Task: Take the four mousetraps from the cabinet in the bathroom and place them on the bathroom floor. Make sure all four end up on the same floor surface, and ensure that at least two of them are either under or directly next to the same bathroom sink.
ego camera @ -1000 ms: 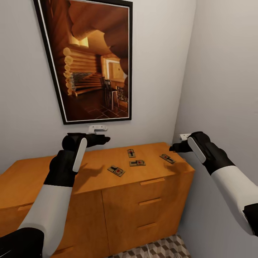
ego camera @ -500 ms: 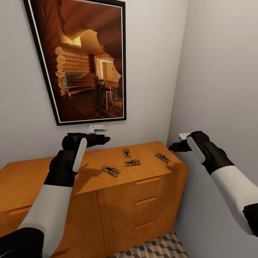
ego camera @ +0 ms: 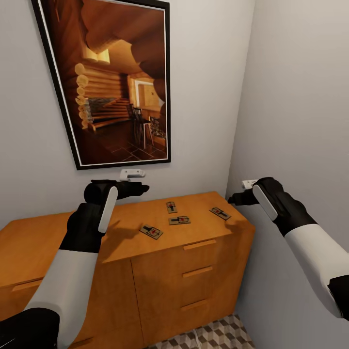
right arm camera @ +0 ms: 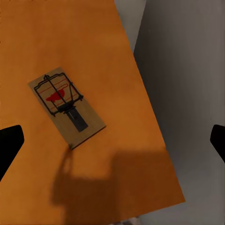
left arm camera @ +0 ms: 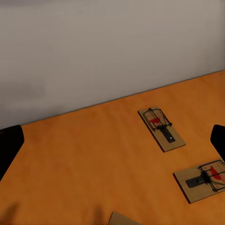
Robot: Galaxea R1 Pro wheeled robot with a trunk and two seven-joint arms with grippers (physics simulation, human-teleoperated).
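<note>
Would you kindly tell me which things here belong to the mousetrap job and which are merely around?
Job:
four mousetraps
cabinet
bathroom floor

Just around:
framed picture
white wall fittings

Four mousetraps (ego camera: 151, 231) (ego camera: 179, 220) (ego camera: 170, 207) (ego camera: 220, 213) lying flat on the orange-brown cabinet (ego camera: 203, 271) top — apart, untouched; patterned bathroom floor (ego camera: 213, 337) below.
</note>
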